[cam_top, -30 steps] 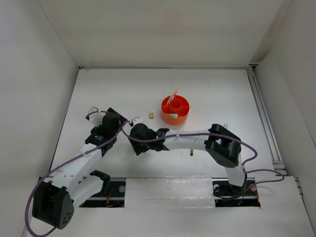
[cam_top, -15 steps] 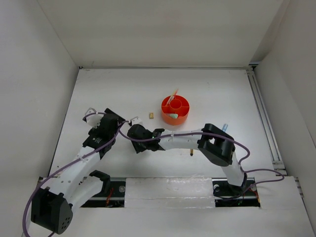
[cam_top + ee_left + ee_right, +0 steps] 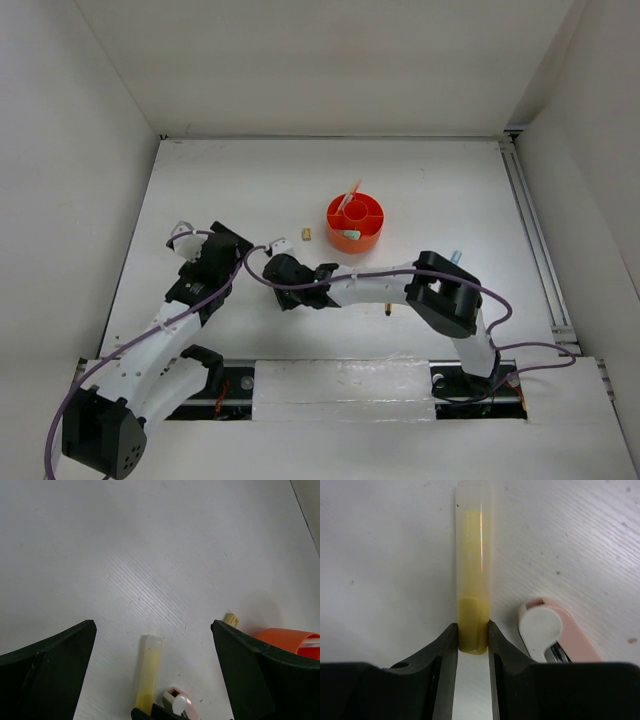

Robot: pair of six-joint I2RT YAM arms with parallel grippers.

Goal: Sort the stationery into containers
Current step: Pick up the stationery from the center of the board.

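The pale yellow marker lies on the white table. My right gripper is shut on its near end. The pink-white stapler lies just right of the marker, untouched. In the top view the right gripper sits left of the orange organiser, which holds a pen and a green marker. My left gripper is open and empty, hovering over the marker and stapler. The tan block lies between the grippers and the organiser.
A gold pen tip shows under the right forearm and a blue pen end by the right elbow. The two arms are close together at centre left. White walls enclose the table; a rail runs along the right side.
The right gripper has come down slightly and closed on the marker. The left arm has edged a little to the left. The organiser and tan block have not moved.
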